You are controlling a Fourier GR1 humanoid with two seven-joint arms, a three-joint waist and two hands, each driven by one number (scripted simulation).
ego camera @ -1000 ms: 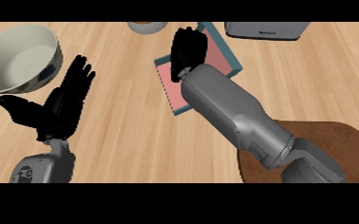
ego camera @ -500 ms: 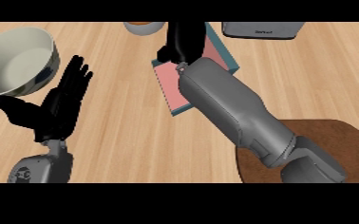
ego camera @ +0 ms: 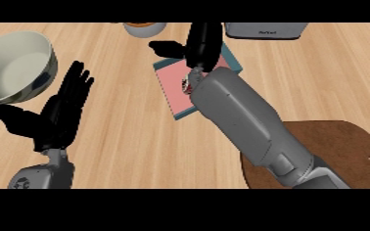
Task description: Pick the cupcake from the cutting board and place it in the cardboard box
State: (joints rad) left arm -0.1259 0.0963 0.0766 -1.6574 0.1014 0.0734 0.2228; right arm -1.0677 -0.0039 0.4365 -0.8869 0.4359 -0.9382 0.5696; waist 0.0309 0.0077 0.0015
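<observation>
A flat box (ego camera: 173, 80) with a pink inside and a teal rim lies at mid-counter. A small dark cupcake (ego camera: 189, 84) shows on the pink floor, mostly hidden under my right wrist. My right hand (ego camera: 202, 44) reaches past the box's far edge, fingers straight and thumb out to the left, holding nothing. The round brown cutting board (ego camera: 325, 139) sits at the lower right under my right forearm. My left hand (ego camera: 61, 110) rests open at the left, fingers up.
A large cream bowl (ego camera: 22, 68) stands at the left edge. A small round cup (ego camera: 145, 28) is at the back centre. A grey appliance (ego camera: 266, 30) sits at the back right, just beyond the box.
My right hand has shifted slightly to the right and turned, uncovering a bit of the cupcake by the wrist. The left hand has stayed put.
</observation>
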